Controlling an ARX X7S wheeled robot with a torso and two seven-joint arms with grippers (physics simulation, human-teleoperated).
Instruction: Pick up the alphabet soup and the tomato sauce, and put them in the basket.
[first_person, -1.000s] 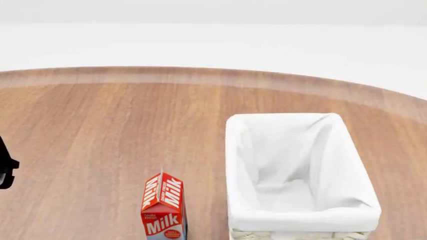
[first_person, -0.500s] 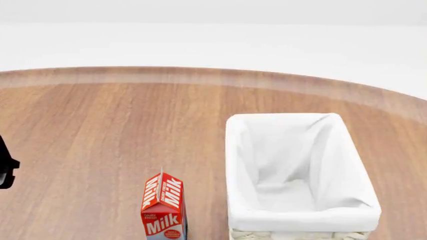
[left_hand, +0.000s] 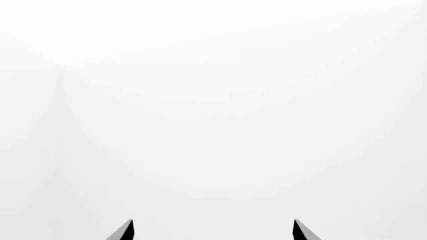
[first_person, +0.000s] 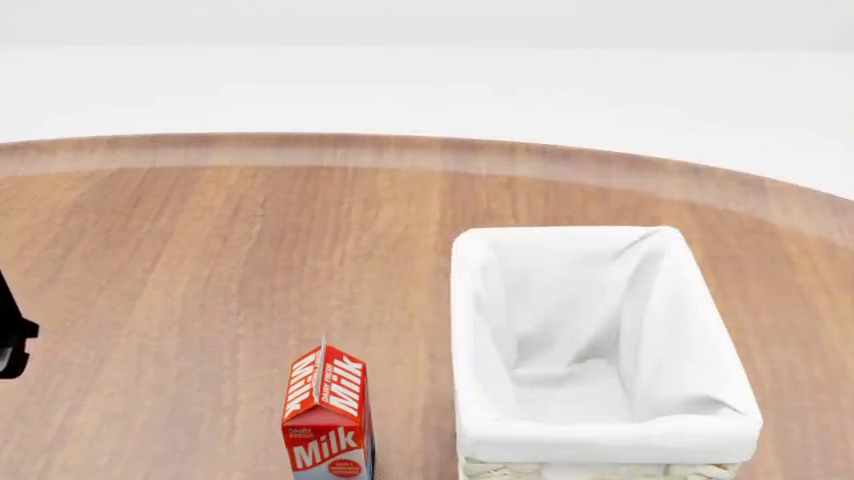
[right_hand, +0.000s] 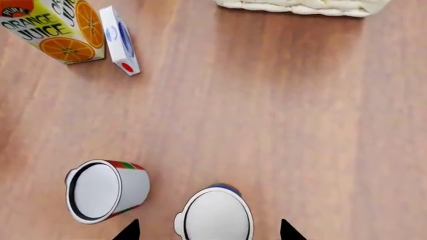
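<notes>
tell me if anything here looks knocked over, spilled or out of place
Nothing stands out. The two cans, tomato sauce and alphabet soup, stand upright and apart on the table. The milk carton and orange juice carton are upright too, and the basket is empty, with no spills anywhere.

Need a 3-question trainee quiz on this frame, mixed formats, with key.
1. True or false: the basket already holds a can.
2. In the right wrist view, which can sits between the right tool's fingertips: A) alphabet soup, B) tomato sauce?
3. Fill in: the carton beside the basket in the head view reads ____.

Key: 1 false; 2 A; 3 Milk.
</notes>
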